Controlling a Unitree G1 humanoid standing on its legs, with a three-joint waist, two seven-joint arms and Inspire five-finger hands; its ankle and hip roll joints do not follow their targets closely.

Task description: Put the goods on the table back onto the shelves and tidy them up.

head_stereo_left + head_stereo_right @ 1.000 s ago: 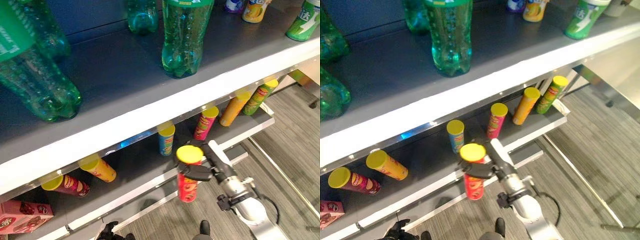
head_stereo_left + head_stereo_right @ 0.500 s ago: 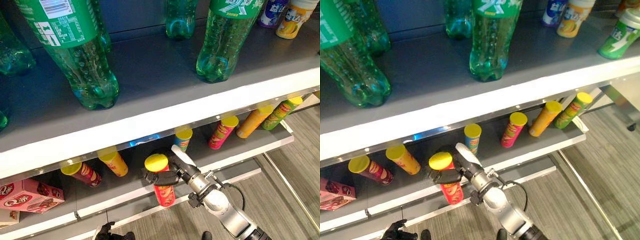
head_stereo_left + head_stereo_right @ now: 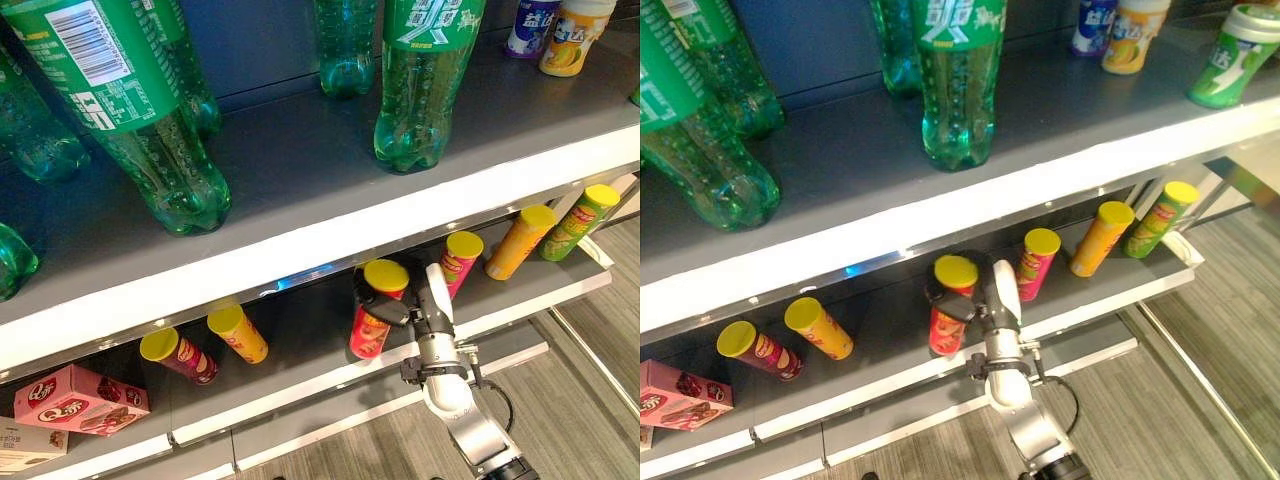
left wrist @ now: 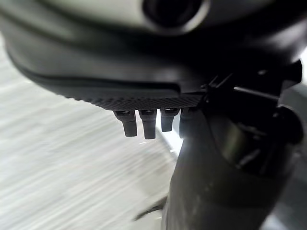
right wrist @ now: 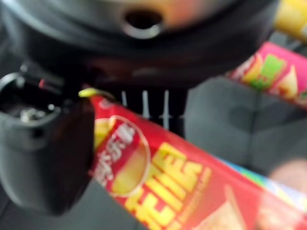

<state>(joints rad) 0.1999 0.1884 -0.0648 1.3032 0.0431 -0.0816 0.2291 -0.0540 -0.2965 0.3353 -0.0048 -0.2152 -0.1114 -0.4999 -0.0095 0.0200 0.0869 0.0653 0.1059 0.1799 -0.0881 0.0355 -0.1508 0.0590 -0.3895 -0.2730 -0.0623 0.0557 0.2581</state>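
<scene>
Carried from in front of the lower shelf (image 3: 300, 385) edge inward, the red can (image 3: 372, 322) now stands tilted over the shelf between the other cans, its base near the board. Right hand (image 3: 400, 308) fingers are curled round it; release is judged next.

Both eye views look down from the head at the shelves (image 3: 330, 235), sharing the same scene. Each wrist view looks closely along its own hand: the left hand (image 4: 144, 122) over floor, the right hand (image 5: 43, 163) at the shelf.

Red chip can (image 3: 371, 322) with yellow lid, green bottles (image 3: 420, 80), pink box (image 3: 82, 399)
</scene>
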